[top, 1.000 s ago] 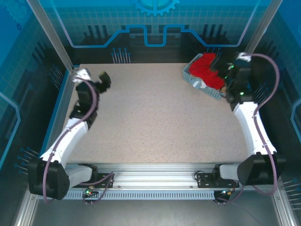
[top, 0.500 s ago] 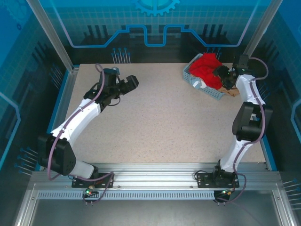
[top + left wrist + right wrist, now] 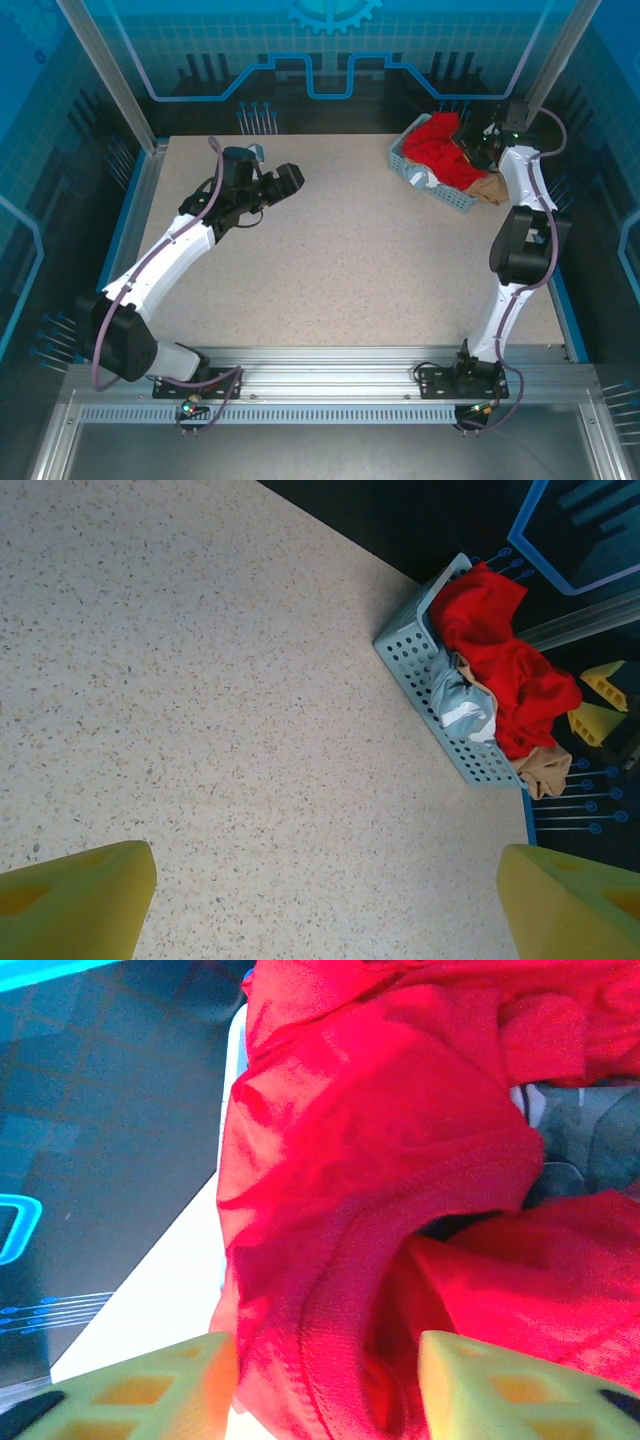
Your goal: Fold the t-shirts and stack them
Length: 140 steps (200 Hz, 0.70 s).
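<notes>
A bright red t-shirt (image 3: 438, 148) lies bunched in a pale blue lattice basket (image 3: 407, 165) at the table's far right corner. My right gripper (image 3: 480, 150) reaches into the basket from the right. In the right wrist view its yellow fingers (image 3: 150, 1385) stand either side of the red t-shirt's (image 3: 380, 1140) ribbed collar, still apart, with cloth filling the gap. My left gripper (image 3: 290, 180) hovers over bare table at the far left, open wide and holding nothing (image 3: 325, 885). The left wrist view takes in the basket (image 3: 420, 650) and the red t-shirt (image 3: 505, 670).
Under the red shirt in the basket lie a grey-white cloth (image 3: 462, 705) and a tan cloth (image 3: 545, 770) that hangs over the near end. A blue rim (image 3: 120, 240) borders the speckled table (image 3: 330, 260), with dark panels behind.
My left arm has swung from the far left edge rightward over the table. My right gripper has moved into the basket and its fingers have narrowed around the red shirt's collar.
</notes>
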Each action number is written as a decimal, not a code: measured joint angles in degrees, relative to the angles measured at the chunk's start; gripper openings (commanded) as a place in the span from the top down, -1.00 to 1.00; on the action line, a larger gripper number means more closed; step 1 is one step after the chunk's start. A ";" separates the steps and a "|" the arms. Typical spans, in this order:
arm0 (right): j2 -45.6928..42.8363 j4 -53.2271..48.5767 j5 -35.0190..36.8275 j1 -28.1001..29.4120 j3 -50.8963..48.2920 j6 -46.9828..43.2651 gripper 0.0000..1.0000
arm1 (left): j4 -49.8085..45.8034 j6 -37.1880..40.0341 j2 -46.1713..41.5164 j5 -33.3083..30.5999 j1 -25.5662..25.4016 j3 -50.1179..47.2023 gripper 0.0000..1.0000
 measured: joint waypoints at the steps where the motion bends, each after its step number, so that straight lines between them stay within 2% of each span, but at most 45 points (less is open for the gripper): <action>1: 0.09 -0.04 -0.02 0.02 0.13 0.13 0.17 | 0.00 0.02 -0.02 0.00 0.00 0.00 -0.76; 9: 1.05 -0.20 0.02 0.26 1.44 0.74 0.30 | -0.04 0.04 -0.22 0.00 0.00 0.04 -0.74; 34: 2.78 -0.85 0.20 0.70 2.54 1.16 1.00 | -1.29 0.07 -0.22 0.00 0.00 0.70 -0.67; 65: 1.92 -0.90 2.27 1.40 2.54 0.09 1.00 | -2.03 0.28 -0.37 0.00 0.00 1.51 -0.57; 91: -3.13 -1.14 5.31 3.80 3.89 -3.63 1.00 | -3.08 0.28 -1.09 -0.04 0.00 1.55 -0.52; 140: -18.08 -0.37 8.72 15.10 17.70 -11.39 1.00 | -4.87 0.28 -5.35 -2.49 0.00 1.40 -0.47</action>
